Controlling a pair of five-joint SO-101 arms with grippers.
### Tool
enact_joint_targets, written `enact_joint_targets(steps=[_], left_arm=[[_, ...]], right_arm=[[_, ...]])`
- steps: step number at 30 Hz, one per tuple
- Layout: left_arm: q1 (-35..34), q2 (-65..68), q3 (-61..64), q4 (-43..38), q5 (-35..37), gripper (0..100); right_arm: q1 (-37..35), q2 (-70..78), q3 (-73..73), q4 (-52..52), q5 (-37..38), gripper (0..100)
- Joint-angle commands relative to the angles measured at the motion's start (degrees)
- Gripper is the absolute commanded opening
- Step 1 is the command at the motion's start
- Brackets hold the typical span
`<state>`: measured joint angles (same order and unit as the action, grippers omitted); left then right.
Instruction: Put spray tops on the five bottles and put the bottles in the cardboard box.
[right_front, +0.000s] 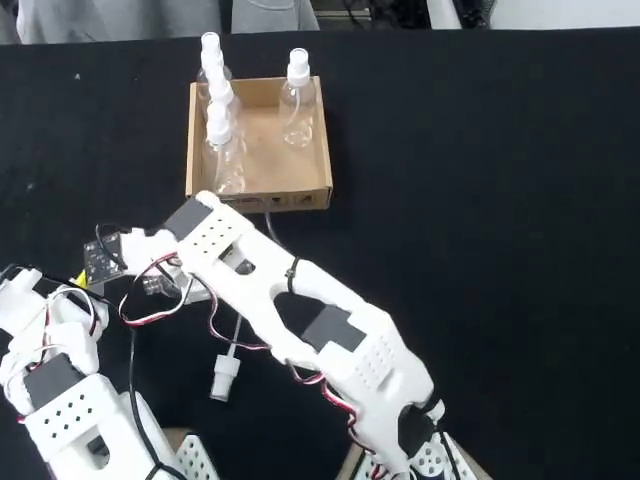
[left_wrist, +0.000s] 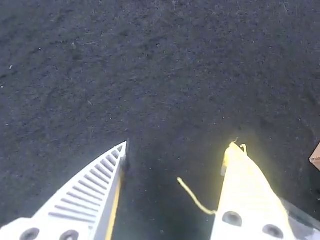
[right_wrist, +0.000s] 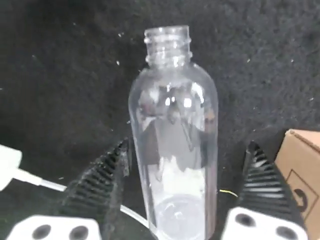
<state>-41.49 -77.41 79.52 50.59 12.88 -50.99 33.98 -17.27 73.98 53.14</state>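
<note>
– how do my jaws stand?
– your right gripper (right_wrist: 189, 147) has its jaws apart, one on each side of an uncapped bottle (right_wrist: 172, 135) lying on the black table (right_front: 480, 200). your left gripper (left_wrist: 179, 150) is spread wide too, just over the table.
– and farther out?
– a loose spray top (right_front: 225, 375) lies near the bottle. four capped bottles (right_front: 298, 100) stand in the cardboard box (right_front: 258, 195).

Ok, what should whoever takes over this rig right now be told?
Left end effector: open, empty, over bare black cloth.
Right end effector: open, straddling the uncapped bottle, not clamped, beside the cardboard box.
Done: what look like four capped bottles are in the box.
Left: fit the loose spray top onto the uncapped bottle, then box it.
</note>
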Motion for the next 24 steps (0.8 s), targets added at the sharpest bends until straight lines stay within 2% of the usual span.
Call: enact_joint_targets(steps=[1,6,16,24], left_arm=[[0.66,-0.88,-3.56,-1.23,0.53,28],[0.66,-0.88,-3.56,-1.23,0.53,28],[0.57,-0.88,-3.56,-1.23,0.44,28],[0.31,-0.88,-3.56,-1.23,0.44,28]], right_arm=[[-2.11,0.22,-3.21,0.00,1.93,31.1],[-2.55,3.56,-3.38,-3.78,2.20,31.1],[-2.29,3.03,-3.47,-4.04,2.20,29.9],[-1.58,3.03,-3.47,-4.13,2.20,14.4]])
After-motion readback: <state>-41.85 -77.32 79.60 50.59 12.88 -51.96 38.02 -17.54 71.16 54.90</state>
